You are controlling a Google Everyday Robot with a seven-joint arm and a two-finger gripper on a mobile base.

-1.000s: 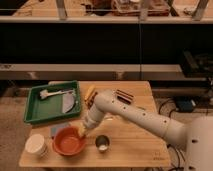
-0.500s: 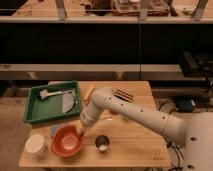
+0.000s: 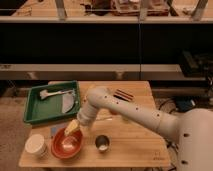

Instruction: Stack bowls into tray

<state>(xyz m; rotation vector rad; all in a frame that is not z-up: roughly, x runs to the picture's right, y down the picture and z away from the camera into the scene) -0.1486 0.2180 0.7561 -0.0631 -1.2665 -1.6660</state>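
Note:
The bright orange bowl (image 3: 66, 144) sits upright at the front left of the wooden table, with a glossy, lighter inside. My gripper (image 3: 72, 127) hangs from the white arm and is low over the bowl's back rim, at or just touching it. The green tray (image 3: 35, 111) lies at the back left of the table, behind and left of the bowl. It holds a pale utensil (image 3: 51, 93) and a grey wedge-shaped piece (image 3: 68, 103). I cannot make out the dark maroon bowl as a separate thing in this view.
A small steel cup (image 3: 102, 143) stands right of the orange bowl. A white round container (image 3: 36, 145) stands left of it. A dark striped object (image 3: 122, 95) lies at the back of the table. A small blue patch (image 3: 54, 131) lies between tray and bowl. Dark shelving stands behind.
My gripper has moved slightly left and up, staying near the orange bowl's back rim. The bowl has shifted slightly left and to the front; the tray has stayed in place.

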